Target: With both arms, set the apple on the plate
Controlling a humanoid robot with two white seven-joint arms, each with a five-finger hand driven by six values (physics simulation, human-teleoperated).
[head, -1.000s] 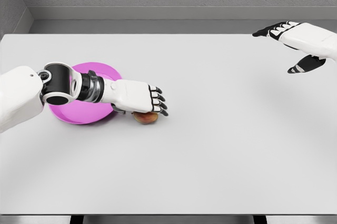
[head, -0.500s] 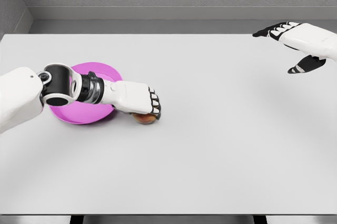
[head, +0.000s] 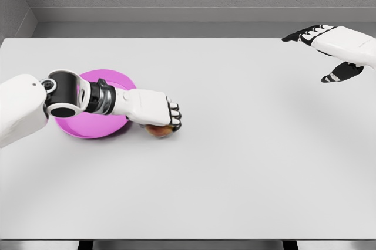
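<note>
The apple (head: 157, 131), reddish brown, lies on the white table just right of the pink plate (head: 88, 128). My left hand (head: 161, 116) covers it from above with the fingers curled down around it, so only its lower edge shows. The left forearm lies across the plate and hides its middle. My right hand (head: 329, 47) hovers at the far right near the table's back edge, fingers spread, holding nothing.
The white table (head: 235, 162) stretches wide to the right and toward the front edge. A grey wall runs behind it.
The left hand's fingers, spread over the apple a second ago, have curled shut around it. The apple stays in about the same spot. The right hand has not moved.
</note>
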